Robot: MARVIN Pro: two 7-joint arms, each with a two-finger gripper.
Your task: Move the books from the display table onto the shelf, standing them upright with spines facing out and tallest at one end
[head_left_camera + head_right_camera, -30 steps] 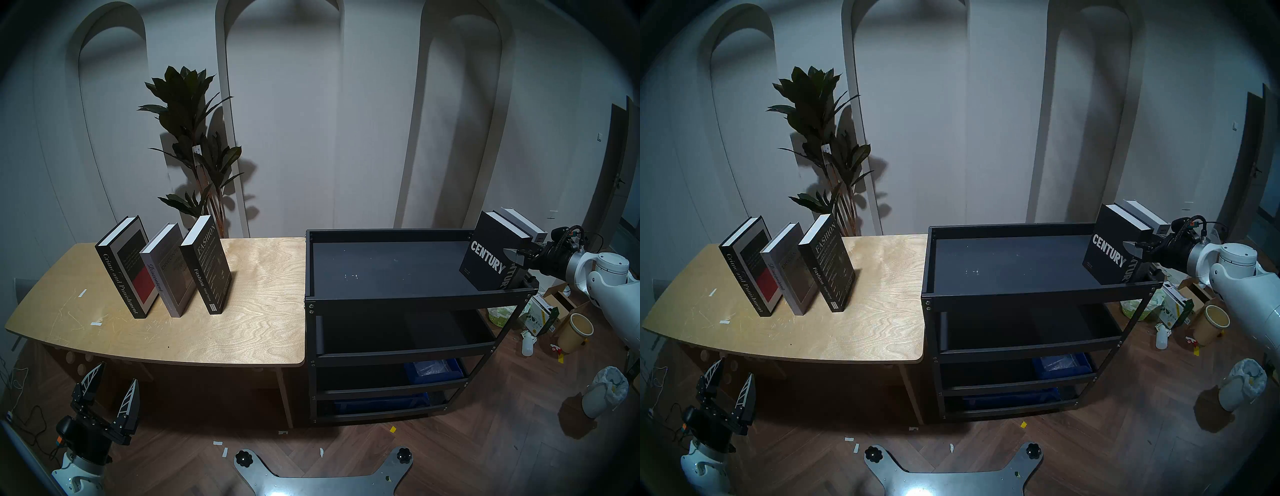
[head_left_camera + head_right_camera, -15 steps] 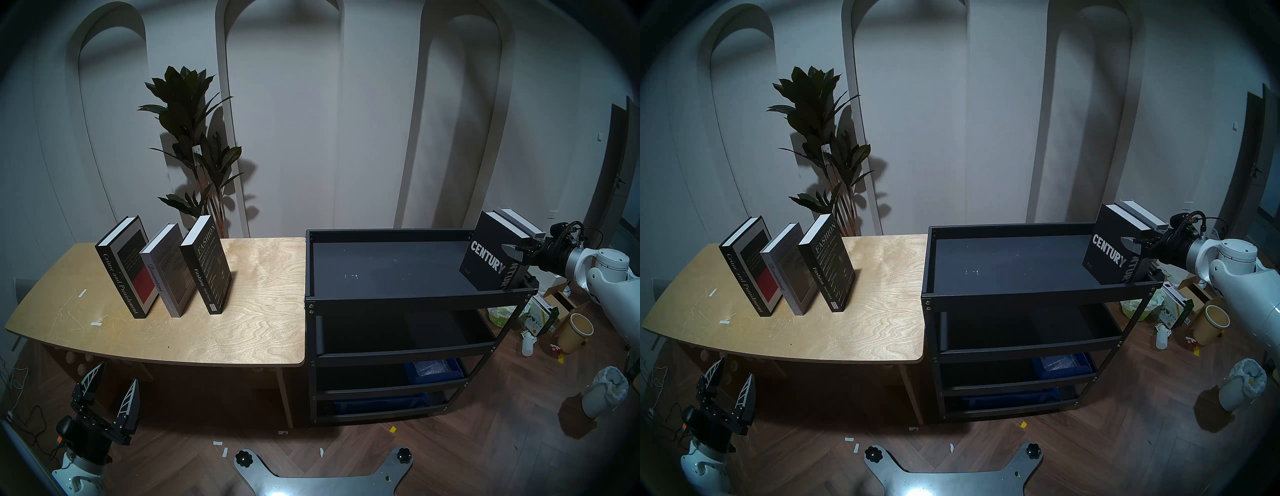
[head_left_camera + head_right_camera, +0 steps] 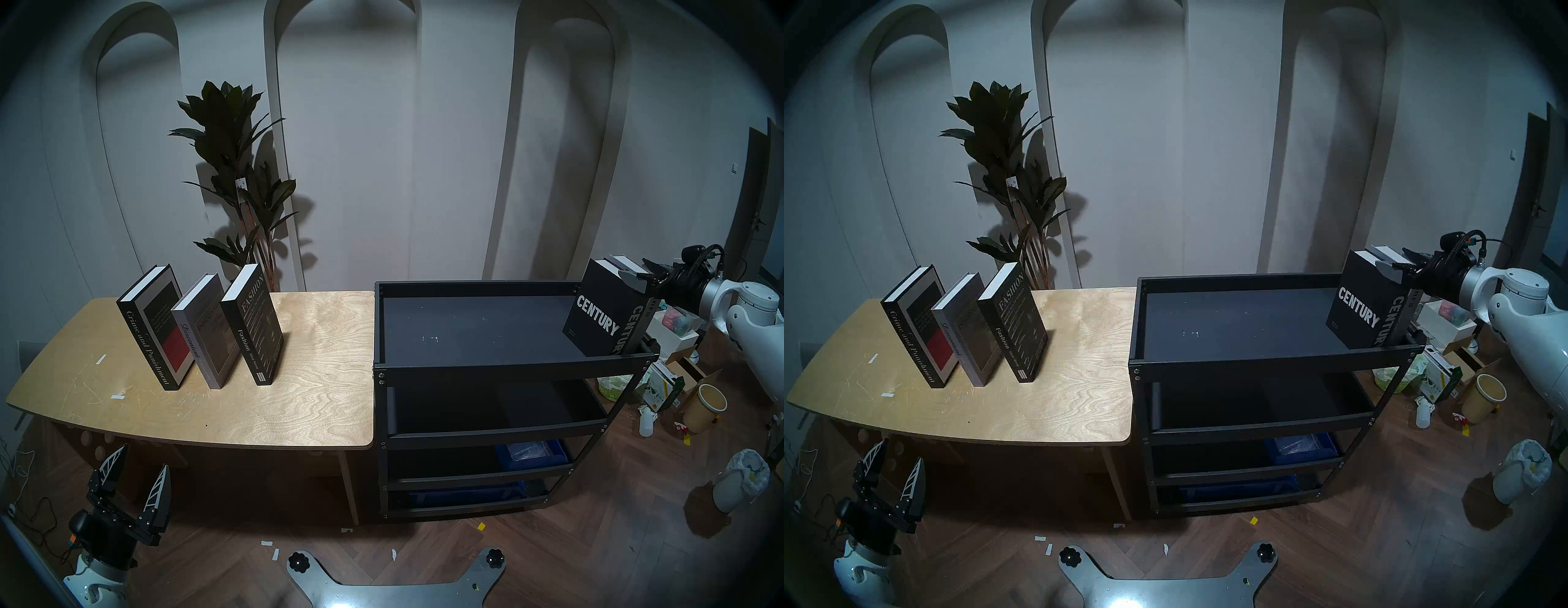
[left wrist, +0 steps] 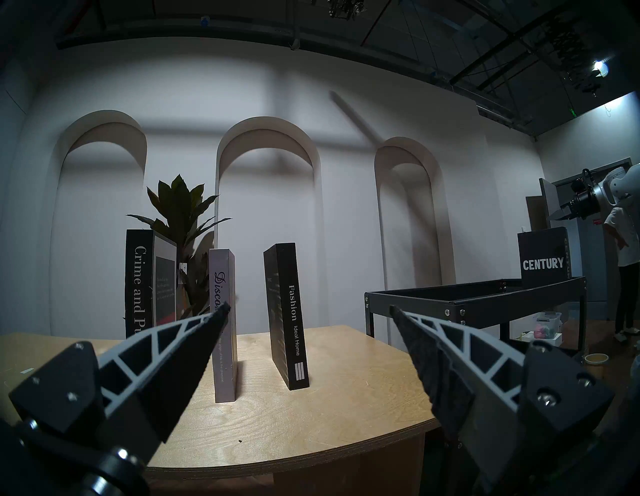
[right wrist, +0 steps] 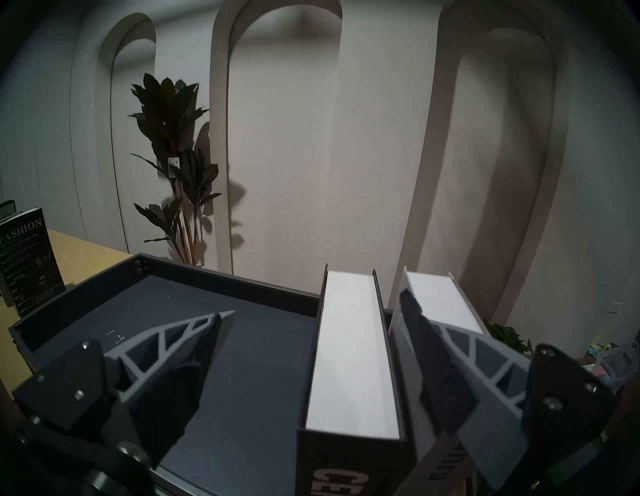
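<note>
Hazard: right pincer (image 5: 313,313) (wide open, empty) straddling Century book (image 5: 353,350) on shelf (image 3: 466,331); a nudge could topple it.

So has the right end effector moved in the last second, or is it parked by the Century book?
Yes. The right end effector has risen: it was level with the middle of the Century book and is now at that book's top edge, jaws open.

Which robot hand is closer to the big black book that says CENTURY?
The right one. The right gripper hangs open just above the top of the CENTURY book on the black shelf. The left gripper, also open, is far away, low in front of the wooden table.
</note>
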